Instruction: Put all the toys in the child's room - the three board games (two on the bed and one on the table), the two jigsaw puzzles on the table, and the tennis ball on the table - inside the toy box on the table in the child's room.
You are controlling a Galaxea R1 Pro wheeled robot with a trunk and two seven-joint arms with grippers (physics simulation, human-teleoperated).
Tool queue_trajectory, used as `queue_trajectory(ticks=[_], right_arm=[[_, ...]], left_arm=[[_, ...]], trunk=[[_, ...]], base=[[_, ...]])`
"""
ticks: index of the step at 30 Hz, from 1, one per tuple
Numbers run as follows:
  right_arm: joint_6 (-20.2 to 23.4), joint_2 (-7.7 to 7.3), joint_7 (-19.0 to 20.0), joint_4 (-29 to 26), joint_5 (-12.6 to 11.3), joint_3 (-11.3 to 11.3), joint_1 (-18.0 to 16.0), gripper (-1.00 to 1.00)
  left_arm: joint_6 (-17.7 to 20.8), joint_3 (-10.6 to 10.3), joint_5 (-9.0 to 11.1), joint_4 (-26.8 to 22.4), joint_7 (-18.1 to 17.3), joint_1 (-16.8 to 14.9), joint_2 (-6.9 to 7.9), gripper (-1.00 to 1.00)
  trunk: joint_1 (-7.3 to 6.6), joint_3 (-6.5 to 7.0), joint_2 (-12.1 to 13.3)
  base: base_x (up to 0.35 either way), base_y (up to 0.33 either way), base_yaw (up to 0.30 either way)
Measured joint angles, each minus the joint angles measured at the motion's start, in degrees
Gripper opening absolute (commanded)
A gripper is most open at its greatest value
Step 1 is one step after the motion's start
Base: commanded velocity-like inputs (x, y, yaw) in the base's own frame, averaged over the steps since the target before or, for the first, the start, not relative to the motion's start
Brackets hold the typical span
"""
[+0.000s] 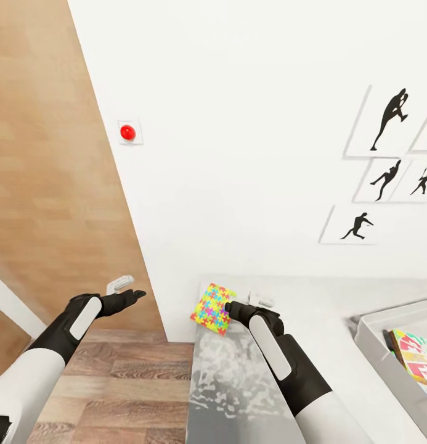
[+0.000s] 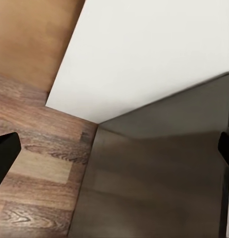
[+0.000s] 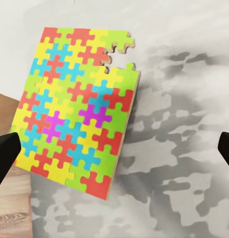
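Note:
A jigsaw puzzle (image 1: 212, 308), a flat square of yellow, red, blue and green pieces, lies at the far left corner of the speckled grey table (image 1: 238, 376). In the right wrist view the puzzle (image 3: 75, 109) juts past the table's edge over the wood floor. My right gripper (image 1: 228, 306) hovers just beside it, open, its fingertips (image 3: 5, 158) spread wide around it. The light grey toy box (image 1: 372, 336) stands at the table's right with a cartoon-covered board game (image 1: 416, 357) inside. My left gripper (image 1: 132, 296) hangs open over the floor, left of the table.
A white wall stands close behind the table with black silhouette pictures (image 1: 386, 123) and a red button (image 1: 127, 131). A brown door (image 1: 47, 172) is at the left.

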Motion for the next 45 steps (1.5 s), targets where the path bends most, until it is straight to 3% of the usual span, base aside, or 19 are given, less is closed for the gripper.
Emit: queue_trajectory(ticks=[23,34,45], right_arm=[[-0.3,0.03,0.0,-0.3,0.0,-0.1,0.0,1.0],[-0.4,0.02,0.0,-0.3,0.0,0.0,0.0,1.0],[-3.0,-0.01,0.0,-0.2,0.0,0.7,0.1,1.0]], left_arm=[[0.0,0.0,0.0,0.0,-0.4,0.0,0.06,1.0],[0.0,0.0,0.0,0.0,-0.4,0.0,0.06,1.0],[0.0,0.0,0.0,0.0,-0.3,0.0,0.06,1.0]], trunk=[[0.0,-0.02,0.0],[0.0,-0.02,0.0],[-0.02,-0.02,0.0]], base=[[0.002,0.005,-0.002],[0.09,0.112,-0.143],[0.071,0.054,-0.012]])
